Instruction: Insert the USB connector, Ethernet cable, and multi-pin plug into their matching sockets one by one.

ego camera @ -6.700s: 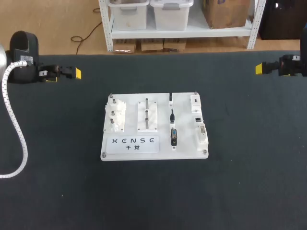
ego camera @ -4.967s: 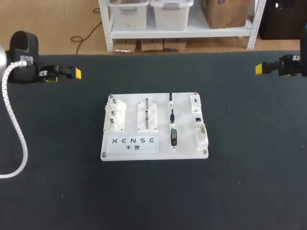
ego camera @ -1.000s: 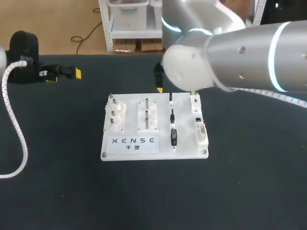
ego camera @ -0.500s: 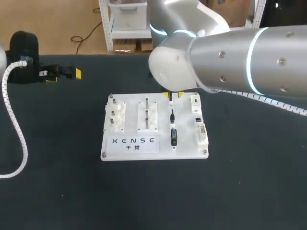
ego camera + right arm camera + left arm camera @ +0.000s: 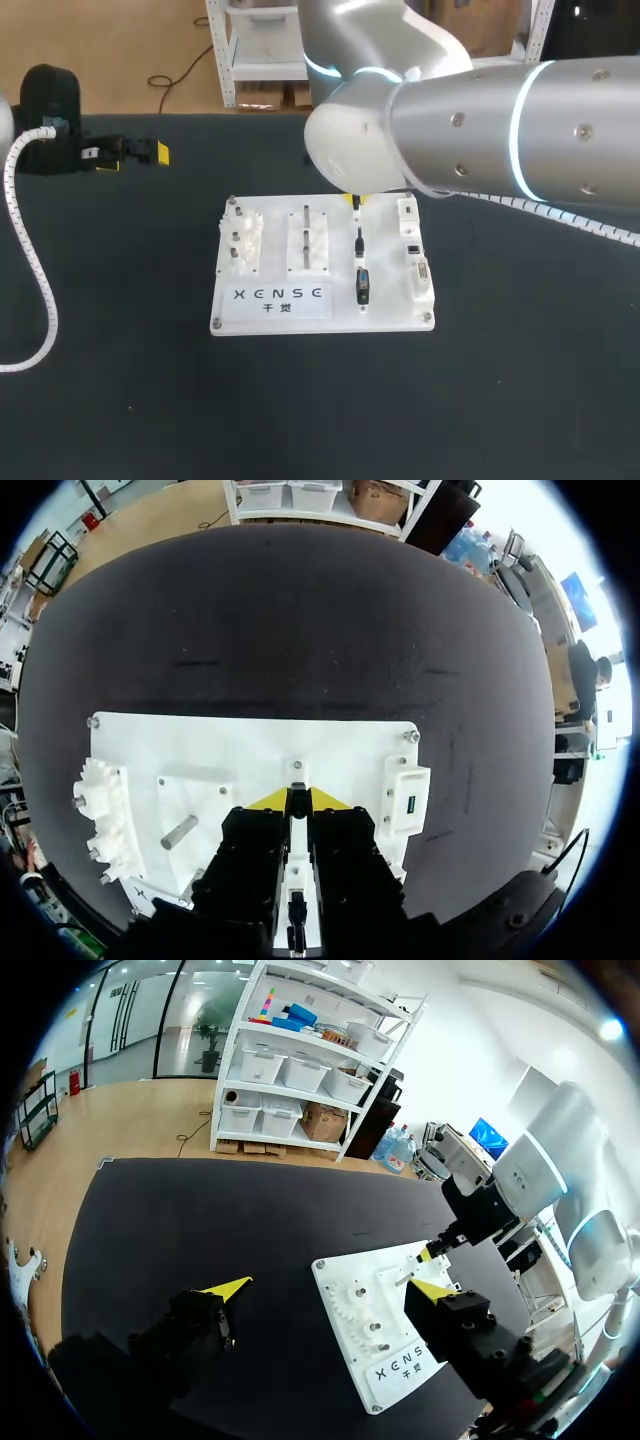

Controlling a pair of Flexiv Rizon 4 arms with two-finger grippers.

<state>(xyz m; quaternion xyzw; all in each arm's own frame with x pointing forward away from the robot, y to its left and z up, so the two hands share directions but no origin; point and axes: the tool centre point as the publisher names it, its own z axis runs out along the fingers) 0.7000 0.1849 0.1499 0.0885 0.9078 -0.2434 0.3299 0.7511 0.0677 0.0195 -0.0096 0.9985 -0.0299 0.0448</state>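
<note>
1. USB connector [image 5: 297,798] stands at the board's [image 5: 390,290] far edge, with the right jaws closed narrowly on it.
2. Left jaws are wide open and empty above the counter [image 5: 520,380].
3. Risk: a skewed grip could tilt the connector and jam it at its socket.

One board [image 5: 270,315] holds three sockets [image 5: 422,278], one USB connector [image 5: 297,800], one Ethernet cable [image 5: 359,241], one multi-pin plug [image 5: 363,286].

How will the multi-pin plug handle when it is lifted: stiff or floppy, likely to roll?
The multi-pin plug is a short blocky black body with no trailing cable visible, so probably stiff. It stands upright in a small holder on the white board, so rolling seems unlikely. Small beside the board, it is likely light.
</note>
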